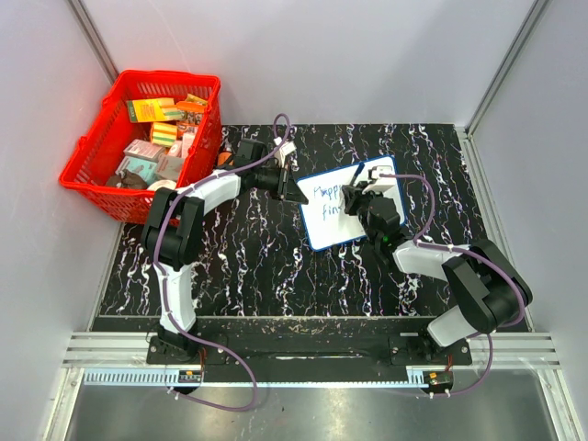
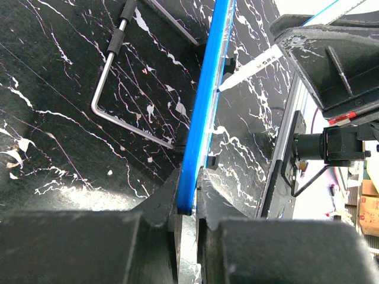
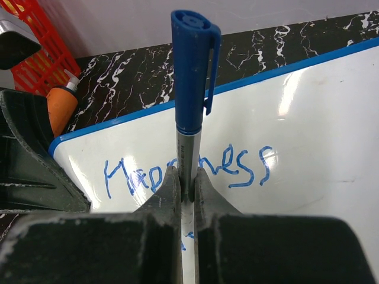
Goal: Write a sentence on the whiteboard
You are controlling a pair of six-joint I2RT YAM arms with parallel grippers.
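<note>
1. Black marbled tabletop (image 1: 257, 276) fills the floor of a pale-walled booth.
2. Nearest, the right gripper (image 3: 186, 186) is clenched on a blue-capped marker (image 3: 192, 77); the tip shows clear of its fingers.
3. The whiteboard (image 3: 320, 118) sits mid-table, right of centre. The sentence (image 3: 237, 168) shows "Happiness"; the second line is mostly covered by that gripper.
4. The left gripper (image 2: 188, 204) pinches the board's left blue rim, seen only edge-on.
5. Far left stands a red basket (image 1: 92, 161), its contents too small to name.
</note>
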